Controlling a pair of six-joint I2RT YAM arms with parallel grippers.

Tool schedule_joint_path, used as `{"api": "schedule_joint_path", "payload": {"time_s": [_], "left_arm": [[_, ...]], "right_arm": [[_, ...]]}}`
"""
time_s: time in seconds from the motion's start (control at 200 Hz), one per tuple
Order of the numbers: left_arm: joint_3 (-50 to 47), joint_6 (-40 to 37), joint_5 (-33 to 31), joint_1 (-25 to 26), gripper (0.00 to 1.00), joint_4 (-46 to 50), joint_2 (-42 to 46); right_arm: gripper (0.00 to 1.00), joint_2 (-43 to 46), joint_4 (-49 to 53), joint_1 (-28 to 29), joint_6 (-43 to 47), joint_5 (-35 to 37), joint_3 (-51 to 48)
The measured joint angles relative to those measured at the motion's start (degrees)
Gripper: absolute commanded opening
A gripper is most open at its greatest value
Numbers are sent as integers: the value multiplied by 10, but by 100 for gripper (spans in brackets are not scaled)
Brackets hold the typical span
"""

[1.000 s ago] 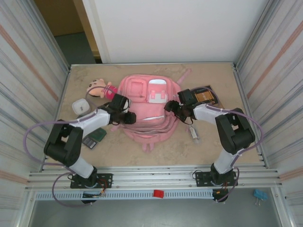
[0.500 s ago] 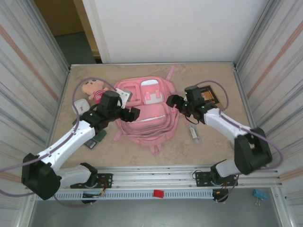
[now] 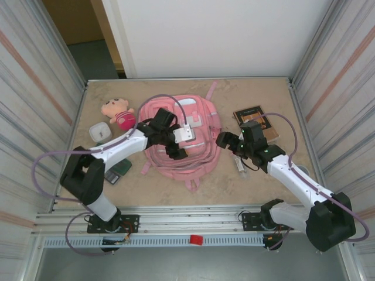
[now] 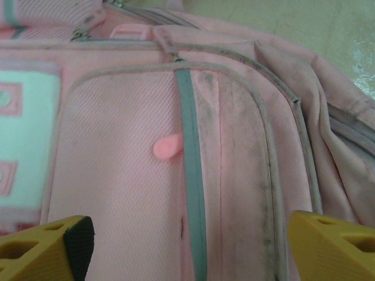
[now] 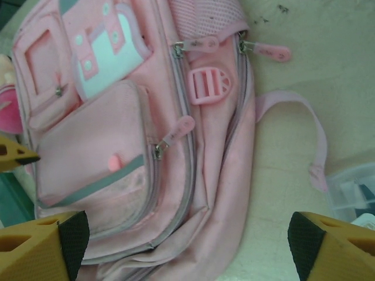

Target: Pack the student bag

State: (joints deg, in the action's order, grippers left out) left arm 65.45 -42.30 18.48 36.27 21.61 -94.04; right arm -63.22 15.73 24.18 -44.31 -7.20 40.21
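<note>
Now the left pincer (image 3: 176,141) hangs over the student bag (image 3: 199,159), the right pincer (image 3: 224,140) just beside it, both with jaws apart.

Overhead camera looks down from behind my bases across the table (image 3: 222,184). Left wrist close above the student bag (image 4: 117,175); right wrist farther off, same bag front.

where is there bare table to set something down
Bare table along the back wall, behind the book and doll, and the near strip before the backpack. Crowded left of the backpack, around the white box.
</note>
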Motion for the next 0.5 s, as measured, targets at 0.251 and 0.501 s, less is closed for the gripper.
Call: {"api": "schedule_joint_path", "payload": {"time_s": [0.251, 0.501], "left_arm": [[49, -70, -1, 24, 94, -3, -77], [53, -80, 9, 26, 99, -1, -101]], "right_arm": [[89, 0, -3, -13, 13, -6, -3], [89, 0, -5, -16, 18, -18, -4]]}}
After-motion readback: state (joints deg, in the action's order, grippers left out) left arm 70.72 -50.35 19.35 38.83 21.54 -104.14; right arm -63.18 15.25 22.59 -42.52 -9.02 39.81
